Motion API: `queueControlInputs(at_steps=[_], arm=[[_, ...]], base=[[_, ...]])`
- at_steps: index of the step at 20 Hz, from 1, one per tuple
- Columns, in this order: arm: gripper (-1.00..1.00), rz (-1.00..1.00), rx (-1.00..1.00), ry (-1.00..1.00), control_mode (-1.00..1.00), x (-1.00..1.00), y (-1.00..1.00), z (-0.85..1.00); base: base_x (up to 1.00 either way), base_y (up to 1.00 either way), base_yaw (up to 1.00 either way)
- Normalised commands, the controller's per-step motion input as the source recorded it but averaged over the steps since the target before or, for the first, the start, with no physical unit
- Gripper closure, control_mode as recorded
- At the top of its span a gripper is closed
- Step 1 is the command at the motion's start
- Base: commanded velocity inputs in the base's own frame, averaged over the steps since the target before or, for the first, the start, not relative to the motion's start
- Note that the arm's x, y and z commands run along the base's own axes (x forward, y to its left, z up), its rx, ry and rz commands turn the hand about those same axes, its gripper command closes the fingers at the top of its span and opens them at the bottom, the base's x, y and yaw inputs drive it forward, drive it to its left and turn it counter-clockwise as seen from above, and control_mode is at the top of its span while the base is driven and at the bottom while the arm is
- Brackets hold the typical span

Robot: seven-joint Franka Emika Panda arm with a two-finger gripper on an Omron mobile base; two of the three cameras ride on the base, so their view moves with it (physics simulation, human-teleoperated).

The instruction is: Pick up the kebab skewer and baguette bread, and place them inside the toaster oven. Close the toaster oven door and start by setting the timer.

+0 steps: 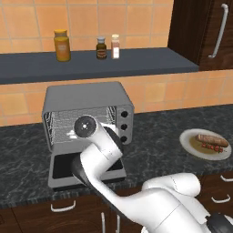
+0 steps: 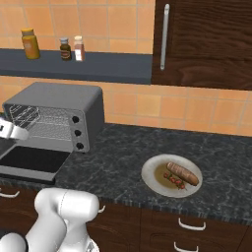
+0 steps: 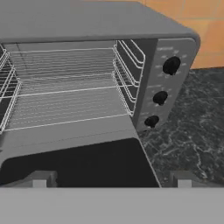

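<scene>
The grey toaster oven (image 1: 86, 96) (image 2: 59, 96) (image 3: 87, 22) stands on the dark counter. Its door (image 1: 61, 170) (image 2: 29, 160) (image 3: 78, 162) lies folded down flat in front, and the wire racks (image 3: 65, 92) inside are bare. Three black knobs (image 3: 160, 97) run down its right side. My gripper (image 3: 111, 180) hovers over the lowered door, facing the cavity, open with nothing between its fingers. Far to the right, a white plate (image 1: 190, 136) (image 2: 150, 172) holds the brown baguette bread (image 1: 211, 140) (image 2: 183, 173), with the thin kebab skewer (image 1: 210, 147) (image 2: 174, 181) beside it.
A dark shelf (image 1: 136, 61) above the oven carries a yellow jar (image 1: 62, 45) and two small bottles (image 1: 101, 48). A dark wood cabinet (image 2: 206, 39) with a bar handle hangs at the upper right. Marbled counter (image 2: 118, 152) stretches between oven and plate.
</scene>
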Motion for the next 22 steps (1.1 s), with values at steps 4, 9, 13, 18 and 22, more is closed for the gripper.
queueControlInputs(at_steps=[4, 9, 13, 18, 22], arm=[[-1.00, -0.04, 0.00, -0.39, -1.00, 0.25, 0.21, -0.05], [-1.00, 0.00, 0.00, -0.14, -1.00, 0.31, 0.04, -0.23], [-1.00, 0.00, -0.01, -0.19, -1.00, 0.30, 0.12, -0.27], [-1.00, 0.00, 0.00, -0.05, -1.00, 0.45, 0.06, -0.27], [-1.00, 0.00, -0.06, -0.02, -1.00, 0.48, 0.20, -0.08]], base=[[0.00, 0.00, 0.00], [0.00, 0.00, 0.00], [0.00, 0.00, 0.00], [0.00, 0.00, 0.00], [0.00, 0.00, 0.00]])
